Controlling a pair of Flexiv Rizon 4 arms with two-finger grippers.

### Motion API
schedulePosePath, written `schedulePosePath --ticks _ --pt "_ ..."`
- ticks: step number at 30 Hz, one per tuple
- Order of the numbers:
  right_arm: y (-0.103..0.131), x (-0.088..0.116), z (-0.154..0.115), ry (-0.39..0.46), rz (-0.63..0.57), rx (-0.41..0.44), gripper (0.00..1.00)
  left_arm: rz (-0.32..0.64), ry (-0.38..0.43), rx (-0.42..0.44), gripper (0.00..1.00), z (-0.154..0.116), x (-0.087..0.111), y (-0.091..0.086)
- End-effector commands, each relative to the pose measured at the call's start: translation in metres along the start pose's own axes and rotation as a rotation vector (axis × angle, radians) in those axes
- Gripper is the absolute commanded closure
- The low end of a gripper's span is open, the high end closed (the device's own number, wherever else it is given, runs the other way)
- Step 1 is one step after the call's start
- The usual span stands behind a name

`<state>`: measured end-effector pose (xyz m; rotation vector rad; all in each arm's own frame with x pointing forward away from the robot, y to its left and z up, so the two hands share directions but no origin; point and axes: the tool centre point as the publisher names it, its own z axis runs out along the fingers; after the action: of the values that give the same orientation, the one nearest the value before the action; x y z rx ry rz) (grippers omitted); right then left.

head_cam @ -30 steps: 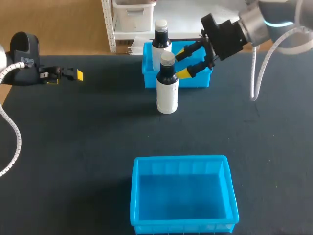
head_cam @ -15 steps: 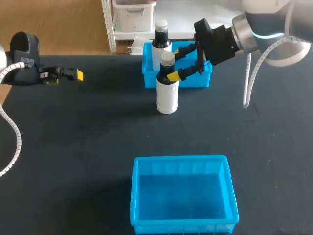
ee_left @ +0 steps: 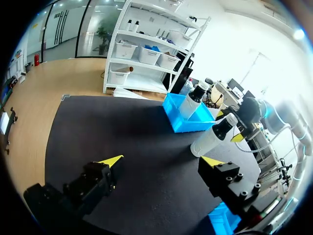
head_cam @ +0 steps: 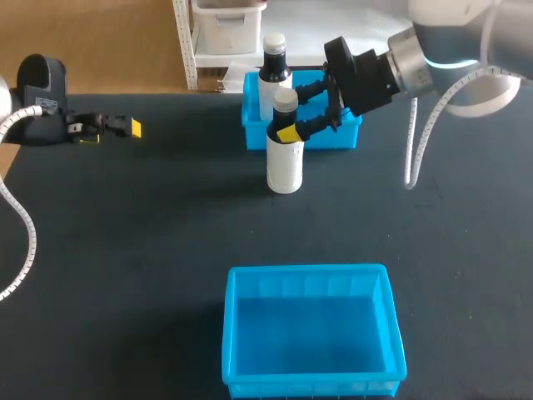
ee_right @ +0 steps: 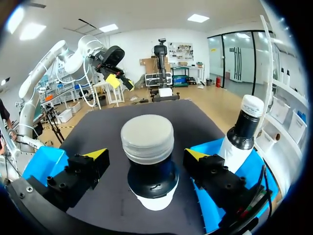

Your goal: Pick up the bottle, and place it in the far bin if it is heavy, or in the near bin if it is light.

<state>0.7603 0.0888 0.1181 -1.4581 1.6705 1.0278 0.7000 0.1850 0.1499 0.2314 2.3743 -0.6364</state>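
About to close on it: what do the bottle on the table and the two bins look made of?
Bottle: probably plastic, with a matte white body and a glossy black shoulder that catches reflections. Its cap is pale, dull plastic. Near bin and far bin: moulded blue plastic with a slight sheen and thin walls. This is judged by look only.

Head camera looks down from behind. Wrist cameras face each other; all three share the bottle point(head_cam: 285, 158).
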Motion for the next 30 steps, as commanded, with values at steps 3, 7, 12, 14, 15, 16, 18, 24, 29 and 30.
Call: schedulePosePath --ticks 3,7,12,14,15,16,18,24,29,30 --pt "-0.009 0.001 0.004 -0.005 0.005 -0.008 0.0 0.0 0.0 0.0 0.0 0.0 0.0 0.0" --pt "-0.01 0.0 0.005 -0.006 0.003 -0.009 0.15 0.0 0.0 0.0 0.0 0.0 0.0 0.0" --pt "-0.01 -0.003 0.007 -0.008 0.0 -0.01 0.35 0.0 0.0 0.0 0.0 0.0 0.0 0.0" --pt "-0.01 -0.003 0.007 -0.008 -0.002 -0.011 0.48 0.0 0.0 0.0 0.0 0.0 0.0 0.0" --pt "-0.009 -0.003 0.007 -0.008 -0.002 -0.011 0.5 0.0 0.0 0.0 0.0 0.0 0.0 0.0" --pt "-0.009 -0.004 0.007 -0.008 -0.003 -0.012 0.51 0.0 0.0 0.0 0.0 0.0 0.0 0.0" --pt "-0.008 -0.004 0.007 -0.008 -0.003 -0.012 0.52 0.0 0.0 0.0 0.0 0.0 0.0 0.0" --pt "-0.004 -0.005 0.006 -0.01 -0.006 -0.014 0.58 0.0 0.0 0.0 0.0 0.0 0.0 0.0" --pt "0.001 -0.008 -0.003 -0.008 -0.011 -0.013 0.57 0.0 0.0 0.0 0.0 0.0 0.0 0.0" --pt "0.002 -0.009 -0.006 -0.007 -0.013 -0.009 0.57 0.0 0.0 0.0 0.0 0.0 0.0 0.0"
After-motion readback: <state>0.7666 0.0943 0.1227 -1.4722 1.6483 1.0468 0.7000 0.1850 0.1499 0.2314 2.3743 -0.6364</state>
